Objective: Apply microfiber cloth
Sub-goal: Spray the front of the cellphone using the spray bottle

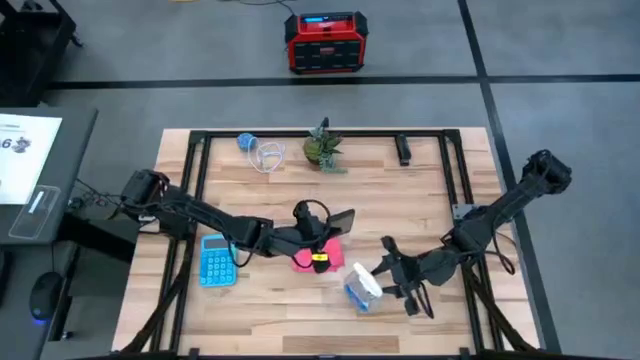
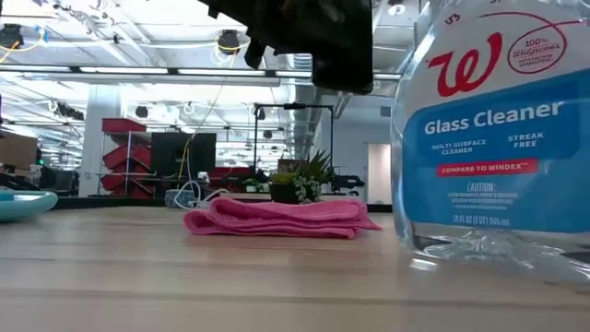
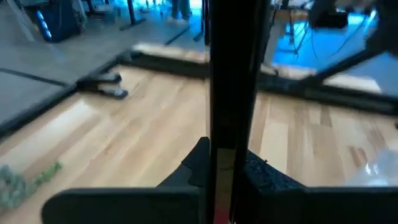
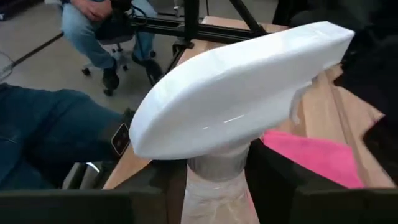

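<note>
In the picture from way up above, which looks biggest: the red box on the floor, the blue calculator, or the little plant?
1. Red box, clearly biggest.
2. Blue calculator.
3. Little plant; it looks about the same as the calculator, so these two are nearly tied.

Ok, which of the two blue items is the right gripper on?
The glass cleaner bottle, standing upright, its neck inside the right gripper. The light blue calculator lies flat beyond the pink cloth.

soft pink cloth (image 2: 277, 219), pale wood table (image 1: 420, 200), glossy plastic bottle (image 2: 493, 129)
</note>
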